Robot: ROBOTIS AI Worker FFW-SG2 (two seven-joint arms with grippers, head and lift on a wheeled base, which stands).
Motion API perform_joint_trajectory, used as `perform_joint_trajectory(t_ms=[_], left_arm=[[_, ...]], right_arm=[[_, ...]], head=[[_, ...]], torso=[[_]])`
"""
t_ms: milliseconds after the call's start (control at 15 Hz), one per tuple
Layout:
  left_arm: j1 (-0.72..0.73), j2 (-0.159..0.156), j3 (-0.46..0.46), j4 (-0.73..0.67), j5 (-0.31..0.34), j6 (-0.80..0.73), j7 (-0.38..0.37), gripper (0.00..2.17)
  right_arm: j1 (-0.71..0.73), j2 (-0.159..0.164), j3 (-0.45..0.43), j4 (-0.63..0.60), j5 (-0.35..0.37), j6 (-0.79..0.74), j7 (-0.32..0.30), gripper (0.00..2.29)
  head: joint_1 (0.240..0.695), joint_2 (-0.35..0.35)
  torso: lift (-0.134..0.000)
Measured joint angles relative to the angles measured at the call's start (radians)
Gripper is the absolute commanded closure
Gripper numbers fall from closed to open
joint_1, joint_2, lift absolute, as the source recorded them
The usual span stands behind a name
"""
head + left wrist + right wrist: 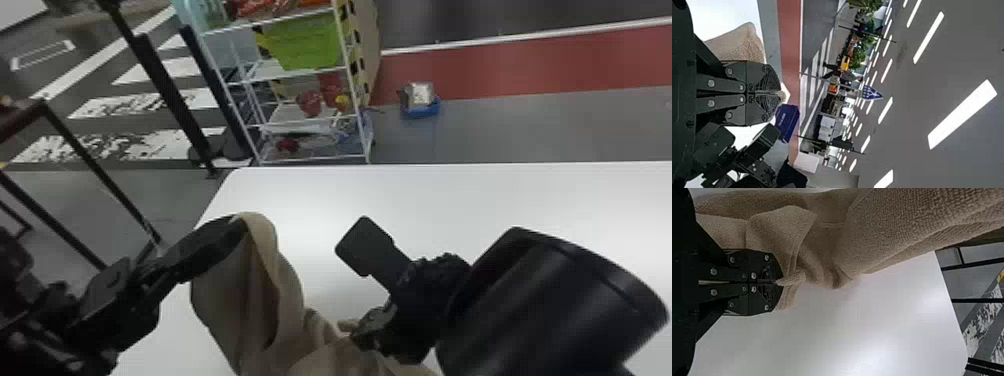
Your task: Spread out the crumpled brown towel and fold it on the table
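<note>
Brown terry cloth hangs from my left claw [239, 226], which I have clenched on an upper edge of the towel [290, 300]. That claw is raised over the left part of the white desk [475, 195], near the desk's left edge. From there the towel drops in long, loose folds with a dark hollow between them, then spreads toward my right side and runs out past the bottom of the head view. It is bunched, with creases through its lower part, and I cannot tell how much of it lies against the desk.

My right claw [357, 327] is closed too, with a small corner of the same towel pinched between its tips. In the right wrist view that claw [777, 282] has its black fingers pressed together, the little brown end poking out beyond them and thick folds beside it. In the left wrist view my left claw [778, 94] shows a bit of cloth at its closed tips.

Beyond the desk stands a white wire rack [300, 76] holding a bright green bin [310, 45].
</note>
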Motion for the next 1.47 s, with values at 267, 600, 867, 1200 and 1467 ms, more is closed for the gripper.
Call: perform_joint_trajectory(t_ms=[267, 600, 867, 1200, 1467], left_arm=[[0.0, 0.0, 0.029, -0.003, 0.01, 0.0, 0.033, 1.84], [0.002, 0.0, 0.111, -0.042, 0.111, 0.008, 0.062, 1.86], [0.0, 0.0, 0.131, -0.069, 0.119, 0.013, 0.107, 1.86], [-0.006, 0.0, 0.136, -0.069, 0.119, 0.008, 0.174, 1.86], [-0.005, 0.0, 0.185, -0.08, 0.164, 0.02, 0.165, 1.86]], right_arm=[[0.05, 0.0, -0.112, -0.13, -0.039, 0.017, -0.003, 1.5], [0.309, -0.087, -0.463, -0.515, -0.198, -0.005, 0.02, 1.5], [0.479, -0.145, -0.874, -0.692, -0.385, -0.028, 0.052, 1.5], [0.571, -0.135, -1.396, -0.725, -0.716, -0.078, 0.077, 1.5], [0.609, -0.068, -1.627, -0.8, -0.86, 0.007, 0.133, 1.5]], head=[[0.695, 0.35], [0.695, 0.35], [0.695, 0.35], [0.695, 0.267], [0.695, 0.234]], torso=[[-0.124], [-0.124], [-0.124], [-0.124], [-0.124]])
